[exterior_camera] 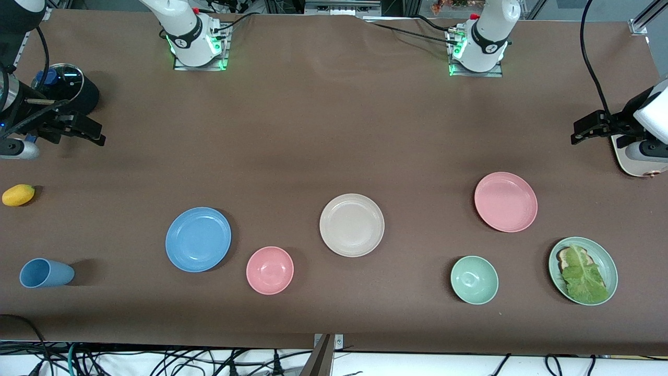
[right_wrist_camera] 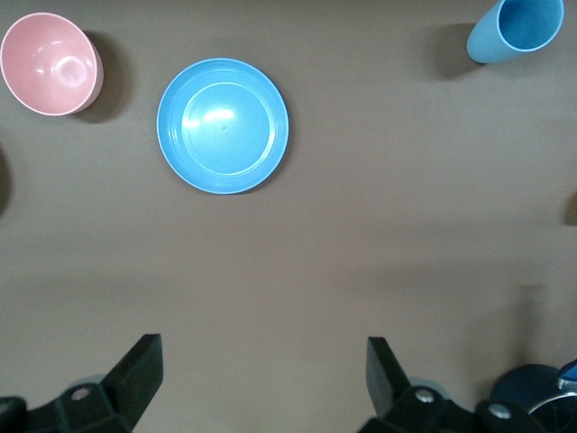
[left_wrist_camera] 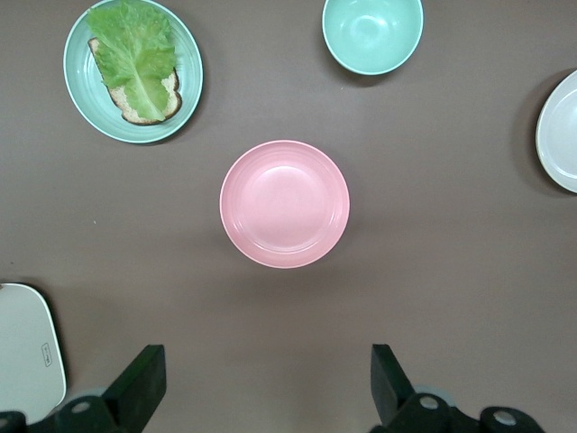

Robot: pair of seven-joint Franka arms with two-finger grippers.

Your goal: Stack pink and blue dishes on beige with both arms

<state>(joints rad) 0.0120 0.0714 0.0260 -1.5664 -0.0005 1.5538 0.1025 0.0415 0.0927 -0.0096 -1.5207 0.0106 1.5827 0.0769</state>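
The blue plate (exterior_camera: pixel 198 239) lies toward the right arm's end of the table, the pink plate (exterior_camera: pixel 505 201) toward the left arm's end. The beige plate (exterior_camera: pixel 352 225) sits between them with nothing on it. My right gripper (exterior_camera: pixel 94 133) hangs open over bare table near that end's edge; in the right wrist view the open gripper (right_wrist_camera: pixel 263 347) is well short of the blue plate (right_wrist_camera: pixel 223 125). My left gripper (exterior_camera: pixel 582 133) is open at the other end. Its wrist view shows the open gripper (left_wrist_camera: pixel 266 356) apart from the pink plate (left_wrist_camera: pixel 284 204), with the beige plate (left_wrist_camera: pixel 563 131) at the frame's edge.
A pink bowl (exterior_camera: pixel 270 270) sits beside the blue plate, a green bowl (exterior_camera: pixel 474 280) and a green plate (exterior_camera: pixel 604 257) with lettuce near the pink plate. A blue cup (exterior_camera: pixel 46 273), a yellow fruit (exterior_camera: pixel 18 195) and a black pot (exterior_camera: pixel 68 89) stand at the right arm's end.
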